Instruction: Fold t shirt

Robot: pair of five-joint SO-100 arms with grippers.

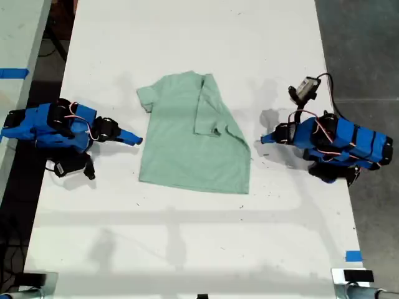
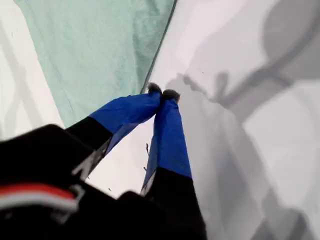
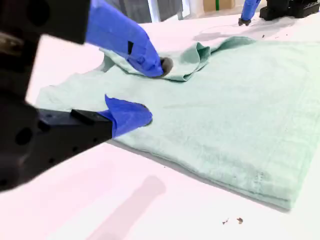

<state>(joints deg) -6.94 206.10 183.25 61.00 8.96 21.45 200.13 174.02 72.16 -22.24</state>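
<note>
The pale mint-green t shirt (image 1: pixel 187 143) lies flat in the middle of the white table (image 1: pixel 187 249). Its side on the exterior view's right is folded inward over the body, and one sleeve still sticks out at the upper left of that view. My first gripper (image 1: pixel 265 138) (image 2: pixel 162 92) is on the exterior view's right, shut and empty, its tips just off the shirt (image 2: pixel 100 50). At the shirt's (image 3: pixel 225 110) opposite edge, my second gripper (image 1: pixel 138 141) (image 3: pixel 154 90) is open with nothing between its fingers.
Both blue arms hover low over the table, one on each side of the shirt. A small camera with a cable (image 1: pixel 305 88) rises from the arm on the exterior view's right. Blue tape (image 1: pixel 353 256) marks the table near its front corner there. Another table (image 1: pixel 19 56) stands beyond the left edge.
</note>
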